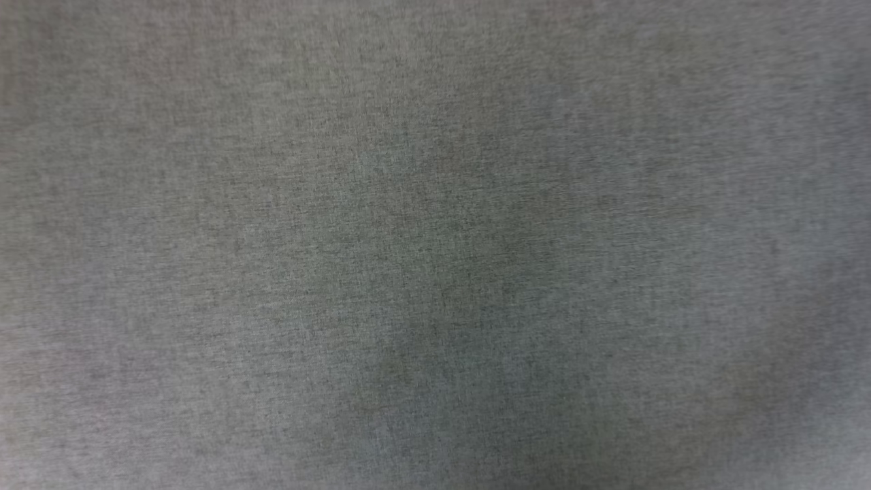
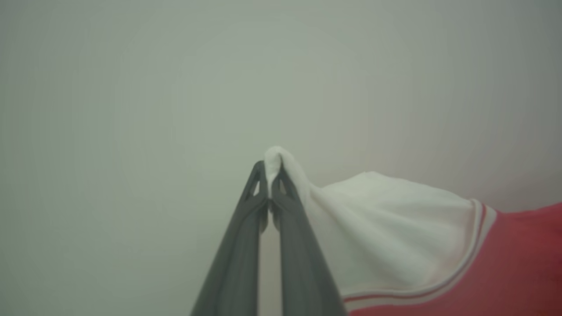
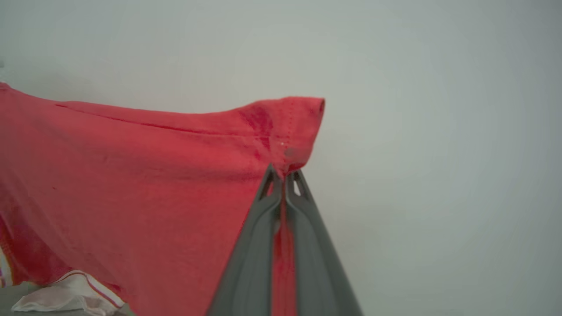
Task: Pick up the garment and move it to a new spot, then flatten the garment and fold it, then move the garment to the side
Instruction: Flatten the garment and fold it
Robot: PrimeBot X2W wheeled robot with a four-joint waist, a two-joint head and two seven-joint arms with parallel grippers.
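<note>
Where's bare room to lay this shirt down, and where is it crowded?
The grey surface lies bare across the head view. Beside the left gripper, shut on the white sleeve, that view's left is free; the garment crowds the right. Beside the right gripper, shut on a red edge, the right is free; the garment crowds the left.

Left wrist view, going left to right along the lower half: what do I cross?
Grey backdrop → left tool → white sleeve, pinched at its tip → striped trim → red body.
</note>
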